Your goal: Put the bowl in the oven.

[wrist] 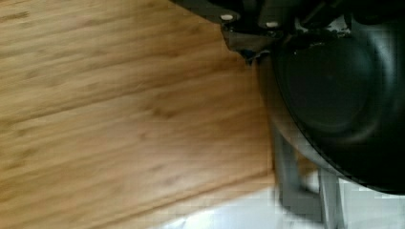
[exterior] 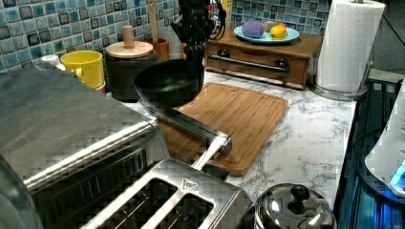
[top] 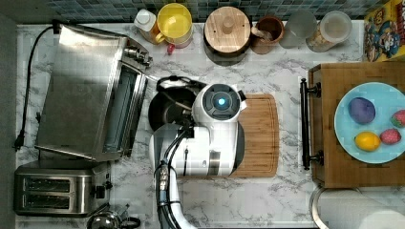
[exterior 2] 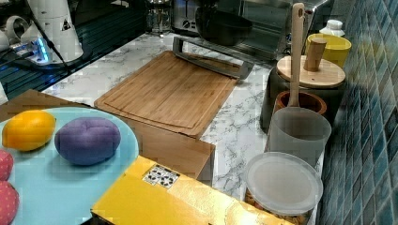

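Top view: the arm's white body hangs over the cutting board (top: 260, 136), and the black bowl (top: 165, 110) peeks out at the top view's left of it, between the board and the oven (top: 83, 93), whose door is dropped open.

Left view: the bowl (exterior: 168, 83) is up in the air, gripper (exterior: 193, 50) clamped on its far rim, right above the open oven door (exterior: 191, 126). The toaster (exterior: 174, 202) sits in the foreground.

Right view: the bowl (exterior 2: 225, 26) hovers in front of the oven's mouth (exterior 2: 263, 23), above the door's handle bar (exterior 2: 211, 58).

Wrist view: dark glossy bowl (wrist: 341, 95) held at the fingers (wrist: 246, 43), wooden board (wrist: 129, 114) beneath, door handle (wrist: 305, 186) under the bowl's edge.
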`<state>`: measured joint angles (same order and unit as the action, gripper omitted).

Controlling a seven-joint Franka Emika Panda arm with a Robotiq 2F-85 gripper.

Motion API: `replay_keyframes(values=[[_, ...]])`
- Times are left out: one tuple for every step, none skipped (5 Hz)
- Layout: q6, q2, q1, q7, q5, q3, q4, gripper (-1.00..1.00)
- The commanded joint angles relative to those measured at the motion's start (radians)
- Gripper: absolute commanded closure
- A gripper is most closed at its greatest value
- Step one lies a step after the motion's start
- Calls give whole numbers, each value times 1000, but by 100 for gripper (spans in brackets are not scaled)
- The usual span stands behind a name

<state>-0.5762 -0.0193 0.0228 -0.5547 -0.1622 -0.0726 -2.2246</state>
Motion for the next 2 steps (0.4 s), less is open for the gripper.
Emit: replay_keyframes(values=[[-158, 101, -77, -42, -39, -76, -67, 100], [-231, 96, -80, -73, -91, -98, -86, 100]])
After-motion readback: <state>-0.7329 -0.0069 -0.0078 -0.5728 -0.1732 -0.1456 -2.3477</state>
